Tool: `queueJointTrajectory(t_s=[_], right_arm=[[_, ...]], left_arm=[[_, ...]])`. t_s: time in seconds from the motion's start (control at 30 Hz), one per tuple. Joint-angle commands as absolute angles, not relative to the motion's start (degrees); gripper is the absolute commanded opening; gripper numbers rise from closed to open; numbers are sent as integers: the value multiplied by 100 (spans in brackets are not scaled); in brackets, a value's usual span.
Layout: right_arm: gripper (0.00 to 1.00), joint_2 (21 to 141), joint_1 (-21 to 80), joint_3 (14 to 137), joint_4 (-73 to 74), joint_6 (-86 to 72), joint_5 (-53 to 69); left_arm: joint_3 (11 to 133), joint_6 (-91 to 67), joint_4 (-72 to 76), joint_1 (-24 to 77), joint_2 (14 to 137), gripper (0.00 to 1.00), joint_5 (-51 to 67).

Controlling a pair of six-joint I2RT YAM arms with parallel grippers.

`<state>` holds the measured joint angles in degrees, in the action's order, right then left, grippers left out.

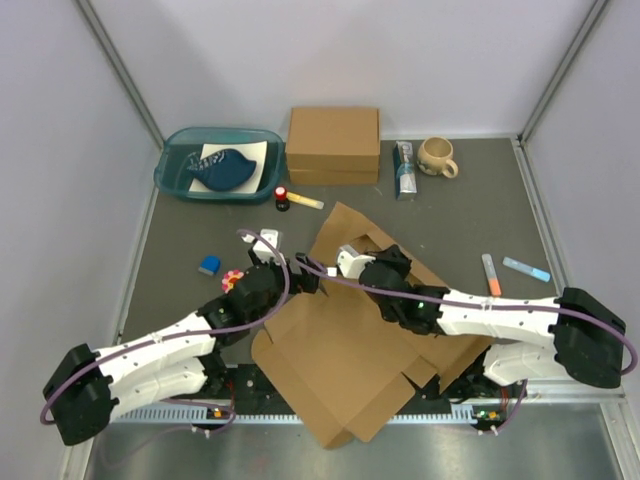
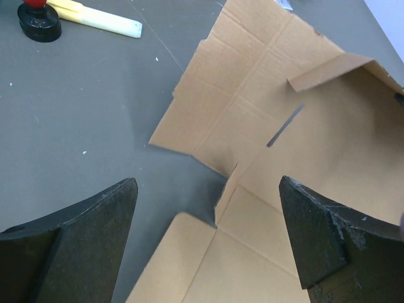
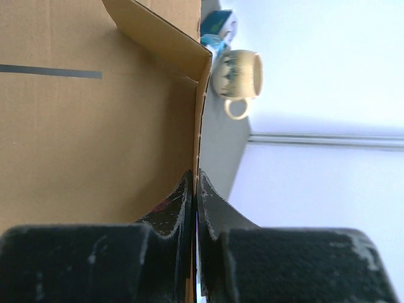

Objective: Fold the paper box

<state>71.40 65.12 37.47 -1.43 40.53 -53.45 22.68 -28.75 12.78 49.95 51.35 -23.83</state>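
Note:
The paper box [image 1: 340, 350] lies mostly flat in the middle of the table as one brown die-cut sheet, and its near corner hangs over the front edge. My right gripper [image 1: 350, 258] is at the sheet's far side, shut on the edge of a raised flap; in the right wrist view its fingers [image 3: 196, 173] pinch the thin cardboard wall [image 3: 95, 126]. My left gripper [image 1: 305, 280] hovers above the sheet's left edge. Its jaws [image 2: 207, 183] stand wide open with nothing between them, over a notch where flaps meet [image 2: 303, 145].
At the back stand a thicker brown box [image 1: 333, 145], a cream mug [image 1: 437, 156], a blue-white packet [image 1: 404, 168] and a teal tray [image 1: 166, 178]. A red-topped black item [image 1: 283, 197], a yellow stick [image 1: 305, 201], a blue block [image 1: 209, 264] and two markers [image 1: 491, 274] lie around the sheet.

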Motion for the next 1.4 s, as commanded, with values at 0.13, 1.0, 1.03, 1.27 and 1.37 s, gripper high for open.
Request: queueJointTrajectory(t_s=[0.13,1.0,1.03,1.27,1.37], right_arm=[[0,6863,7014,3560,-2801,6784,-4862],[0,7646,7110,3735,-4956,6467,-3234],[0,7768,7093,3727,-5148,6660,-3304],[0,7515,6698,4148,-4518,6497,-3120],[0,7348,6627,4114,-4281,6329,-3076]], left_arm=[[2057,-3559,1345,4290,5001,99,-3832],[1899,-3858,1116,3217,4298,99,-3454],[1881,-3902,1134,3199,4315,99,-3463],[1714,-3947,1344,3067,4500,99,-3103],[1574,-3623,1503,3067,4544,99,-2875]])
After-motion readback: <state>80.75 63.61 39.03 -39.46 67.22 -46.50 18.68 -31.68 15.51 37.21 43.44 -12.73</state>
